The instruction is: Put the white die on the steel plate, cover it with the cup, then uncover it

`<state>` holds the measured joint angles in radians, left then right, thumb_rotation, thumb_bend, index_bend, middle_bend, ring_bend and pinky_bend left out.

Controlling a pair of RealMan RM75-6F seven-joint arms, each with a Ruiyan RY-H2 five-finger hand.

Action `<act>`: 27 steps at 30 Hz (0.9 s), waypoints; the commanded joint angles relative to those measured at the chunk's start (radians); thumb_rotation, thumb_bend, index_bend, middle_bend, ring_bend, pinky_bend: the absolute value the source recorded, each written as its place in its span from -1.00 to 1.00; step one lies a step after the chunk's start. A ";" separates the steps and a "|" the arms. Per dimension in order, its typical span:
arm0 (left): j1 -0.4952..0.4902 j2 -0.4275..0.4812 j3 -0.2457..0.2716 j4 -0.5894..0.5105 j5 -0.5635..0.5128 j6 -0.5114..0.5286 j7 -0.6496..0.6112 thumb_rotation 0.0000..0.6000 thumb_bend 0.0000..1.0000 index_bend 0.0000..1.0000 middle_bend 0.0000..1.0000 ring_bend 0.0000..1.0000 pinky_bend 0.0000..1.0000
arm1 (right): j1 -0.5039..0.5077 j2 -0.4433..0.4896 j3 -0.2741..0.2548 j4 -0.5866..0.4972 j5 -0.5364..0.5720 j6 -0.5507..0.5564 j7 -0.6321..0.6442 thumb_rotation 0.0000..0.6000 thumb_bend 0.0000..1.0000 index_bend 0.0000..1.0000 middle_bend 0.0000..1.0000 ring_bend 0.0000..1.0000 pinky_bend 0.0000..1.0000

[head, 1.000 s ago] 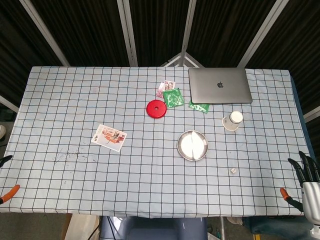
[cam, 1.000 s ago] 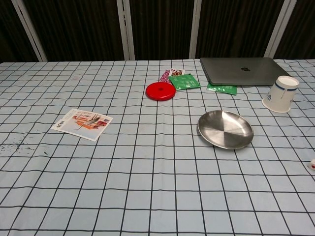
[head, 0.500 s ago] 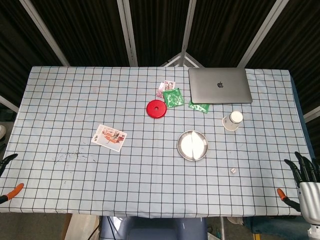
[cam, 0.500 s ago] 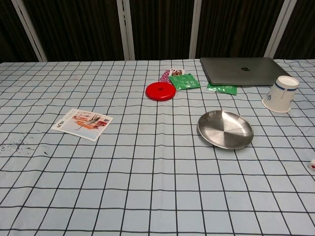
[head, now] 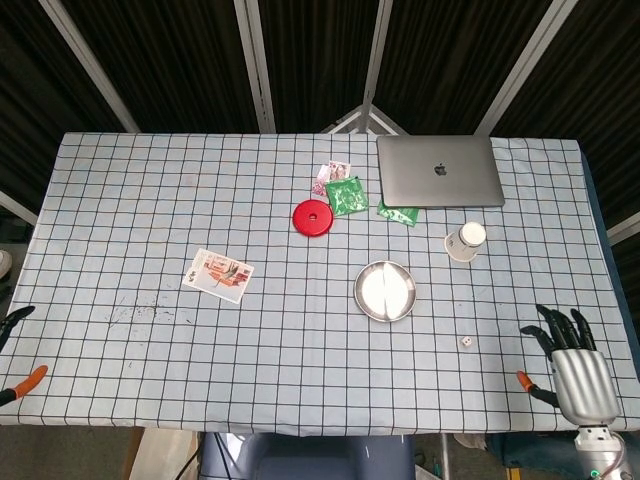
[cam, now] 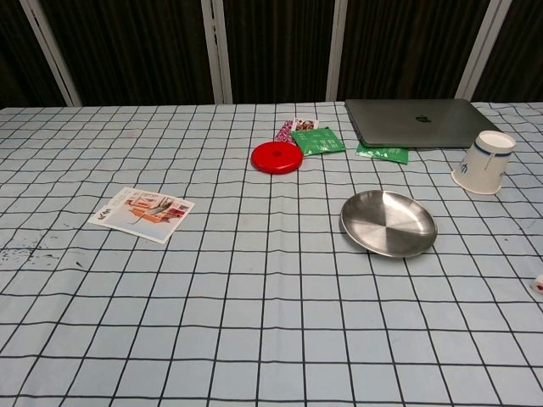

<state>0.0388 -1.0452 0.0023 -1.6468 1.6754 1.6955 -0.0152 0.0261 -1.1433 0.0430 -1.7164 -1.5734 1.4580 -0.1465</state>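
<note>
The small white die (head: pixel 465 342) lies on the checked cloth just right of and nearer than the steel plate (head: pixel 385 291); the chest view shows only a sliver of the die (cam: pixel 538 285) at its right edge. The plate (cam: pixel 389 223) is bare. The white paper cup (head: pixel 465 241) stands upside down near the laptop, also the cup (cam: pixel 484 162) at the chest view's right. My right hand (head: pixel 570 368) hovers at the table's front right corner, fingers spread, holding nothing, well right of the die. My left hand (head: pixel 14 352) shows only as fingertips at the left edge, apart and empty.
A closed grey laptop (head: pixel 439 170) sits at the back right, with green packets (head: pixel 347 196) and a red disc (head: pixel 312 217) to its left. A printed card (head: pixel 219 274) lies left of centre. Dark specks mark the cloth at front left.
My right hand has moved left and inward over the table's front right corner, closer to the die. The left hand's fingertips shifted slightly. Objects on the table have not moved.
</note>
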 commanded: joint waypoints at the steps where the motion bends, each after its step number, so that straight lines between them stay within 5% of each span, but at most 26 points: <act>1: -0.004 -0.002 0.001 -0.002 0.001 -0.009 0.010 1.00 -0.47 -0.63 -1.00 -1.00 -0.74 | 0.079 -0.038 0.017 0.058 0.030 -0.116 -0.030 1.00 -0.60 -0.24 -0.71 -0.73 -1.00; 13: -0.010 -0.010 0.001 -0.013 -0.006 -0.028 0.048 1.00 -0.47 -0.63 -1.00 -1.00 -0.74 | 0.210 -0.141 0.031 0.276 -0.032 -0.220 0.031 1.00 -0.56 -0.14 -0.66 -0.70 -1.00; 27: -0.019 -0.026 0.003 -0.026 -0.008 -0.050 0.106 1.00 -0.47 -0.62 -1.00 -1.00 -0.74 | 0.252 -0.214 -0.038 0.461 -0.116 -0.228 0.151 1.00 -0.52 -0.14 -0.66 -0.70 -1.00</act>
<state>0.0202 -1.0698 0.0049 -1.6717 1.6666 1.6459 0.0892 0.2728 -1.3510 0.0126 -1.2636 -1.6803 1.2303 -0.0014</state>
